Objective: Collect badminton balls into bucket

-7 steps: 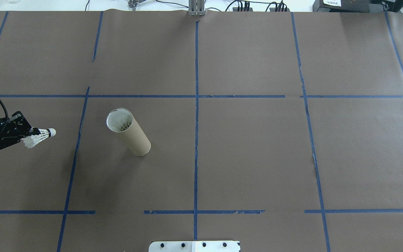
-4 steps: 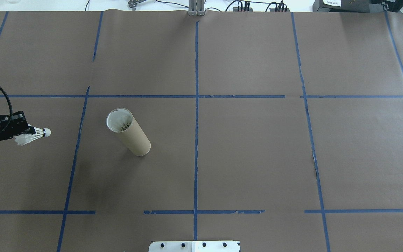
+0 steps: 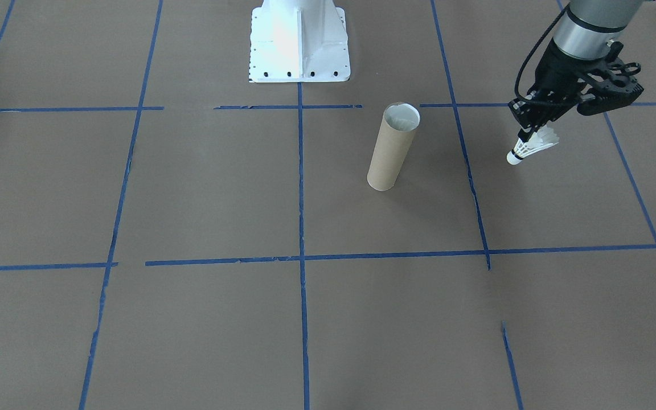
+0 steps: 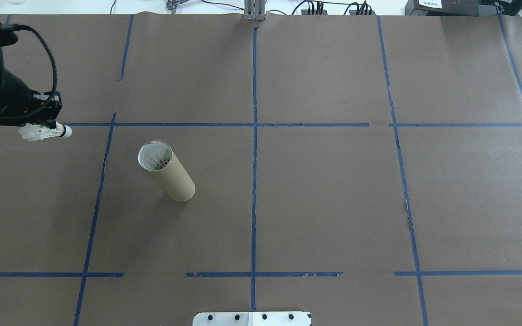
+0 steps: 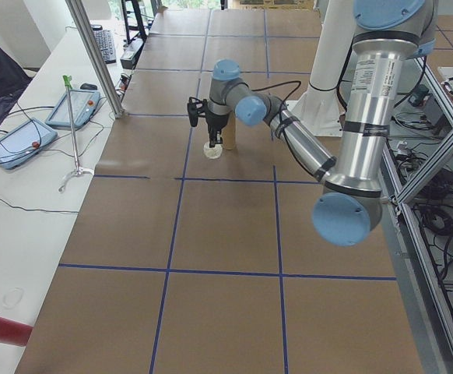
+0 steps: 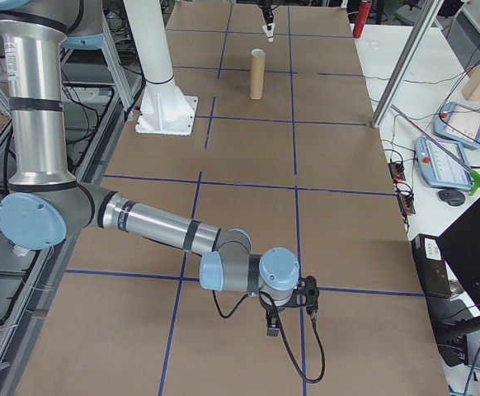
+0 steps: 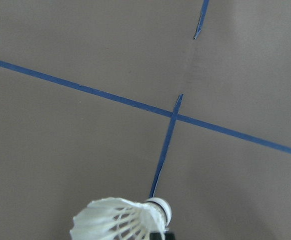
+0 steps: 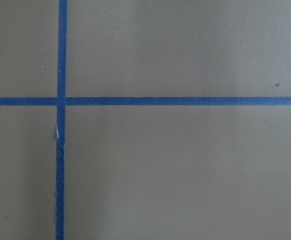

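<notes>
Above brown paper point(image 4: 315, 181), left fingers point(image 3: 528, 136) pinch the shuttlecock point(image 3: 527, 150).

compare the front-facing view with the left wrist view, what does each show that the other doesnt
Only the front-facing view shows the cardboard tube standing upright, the white robot base and the left gripper shut on the shuttlecock, cork tip pointing down. Only the left wrist view shows the feather skirt close up, over a crossing of tape lines. Both share the shuttlecock, the brown paper and the blue tape.
</notes>
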{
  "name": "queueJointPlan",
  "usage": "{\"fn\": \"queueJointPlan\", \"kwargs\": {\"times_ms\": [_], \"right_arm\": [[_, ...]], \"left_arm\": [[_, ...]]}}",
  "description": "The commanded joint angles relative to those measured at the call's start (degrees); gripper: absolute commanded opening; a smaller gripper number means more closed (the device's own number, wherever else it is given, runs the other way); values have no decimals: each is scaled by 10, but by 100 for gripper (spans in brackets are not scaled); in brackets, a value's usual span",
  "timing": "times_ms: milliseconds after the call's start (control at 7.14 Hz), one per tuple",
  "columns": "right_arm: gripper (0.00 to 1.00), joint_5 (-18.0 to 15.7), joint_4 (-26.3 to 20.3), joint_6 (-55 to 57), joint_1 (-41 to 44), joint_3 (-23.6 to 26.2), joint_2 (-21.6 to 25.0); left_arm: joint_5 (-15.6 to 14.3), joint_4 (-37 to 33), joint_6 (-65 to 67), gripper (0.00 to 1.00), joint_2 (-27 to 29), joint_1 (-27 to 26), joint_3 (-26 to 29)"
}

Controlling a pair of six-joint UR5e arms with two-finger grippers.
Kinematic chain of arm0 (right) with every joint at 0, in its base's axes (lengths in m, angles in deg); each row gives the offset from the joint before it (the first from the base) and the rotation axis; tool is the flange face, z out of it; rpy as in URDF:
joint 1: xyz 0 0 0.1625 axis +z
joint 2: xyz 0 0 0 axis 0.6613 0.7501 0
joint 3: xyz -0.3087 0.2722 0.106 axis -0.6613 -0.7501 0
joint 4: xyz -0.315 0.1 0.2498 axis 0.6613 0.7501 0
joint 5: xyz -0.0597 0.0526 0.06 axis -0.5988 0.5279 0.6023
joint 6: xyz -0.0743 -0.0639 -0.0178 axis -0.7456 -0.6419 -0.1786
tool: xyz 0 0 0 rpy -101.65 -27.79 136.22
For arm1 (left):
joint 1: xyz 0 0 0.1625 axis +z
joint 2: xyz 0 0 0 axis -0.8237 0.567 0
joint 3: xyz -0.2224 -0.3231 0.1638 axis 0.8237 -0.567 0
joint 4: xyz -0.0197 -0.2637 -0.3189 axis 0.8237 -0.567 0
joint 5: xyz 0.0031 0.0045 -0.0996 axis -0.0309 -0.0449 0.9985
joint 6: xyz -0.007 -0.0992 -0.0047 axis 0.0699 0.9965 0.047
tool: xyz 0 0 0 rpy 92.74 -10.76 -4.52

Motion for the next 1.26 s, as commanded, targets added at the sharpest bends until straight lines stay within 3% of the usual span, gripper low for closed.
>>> {"fn": "queueJointPlan", "kwargs": {"times_ms": [0, 140, 420, 840, 1120], "right_arm": [[100, 0, 0, 0, 0, -1, 0], [100, 0, 0, 0, 0, -1, 0], [100, 0, 0, 0, 0, 0, 0], [100, 0, 0, 0, 0, 0, 0], [100, 0, 0, 0, 0, -1, 0]], "left_arm": [[-2, 245, -31, 0, 165, 8, -4], [-6, 305, -28, 0, 212, 25, -4], [-55, 351, 46, 0, 267, 74, 3], [-93, 364, 104, 0, 343, 122, 101], [-100, 364, 106, 0, 379, 133, 157]]}}
